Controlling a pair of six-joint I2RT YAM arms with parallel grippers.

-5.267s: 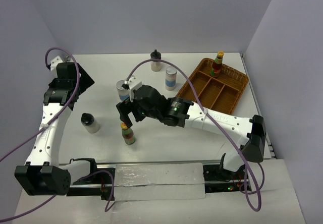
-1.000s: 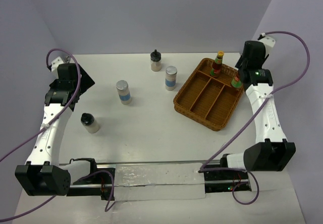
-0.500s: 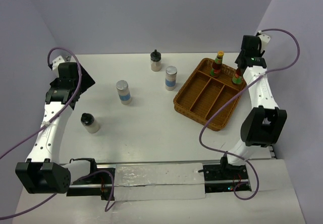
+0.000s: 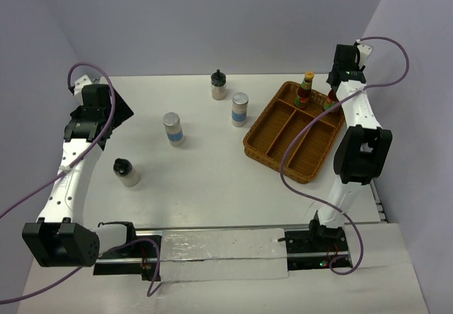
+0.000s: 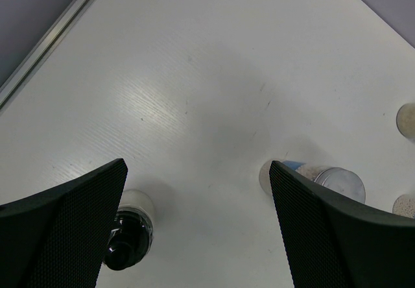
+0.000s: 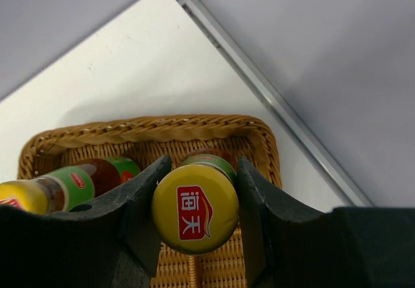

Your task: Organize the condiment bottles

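My right gripper (image 6: pixel 198 210) is shut on the yellow cap of a slim dark bottle (image 6: pixel 194 209), which it holds upright in the far right corner of the wicker basket (image 6: pixel 149 132). A second yellow-capped bottle (image 6: pixel 58 187) stands beside it in the same back compartment. From the top view the held bottle (image 4: pixel 330 103) is next to its twin (image 4: pixel 306 90). Two silver-lidded bottles (image 4: pixel 240 109) (image 4: pixel 173 129) and two black-capped ones (image 4: pixel 219 85) (image 4: pixel 125 172) stand on the table. My left gripper (image 5: pixel 198 223) hangs open over the left side, above a black-capped bottle (image 5: pixel 126 242).
The basket (image 4: pixel 294 134) has long empty compartments in front of the two dark bottles (image 4: pixel 333 93). The side wall runs close behind the right gripper. A silver-lidded bottle (image 5: pixel 331 181) shows by the left gripper's right finger. The table's raised edge rail (image 6: pixel 259 87) borders the basket.
The right arm took the yellow-capped bottle from the table's front middle to the basket, and in the last second shifted it toward the far corner. The left arm barely moved.
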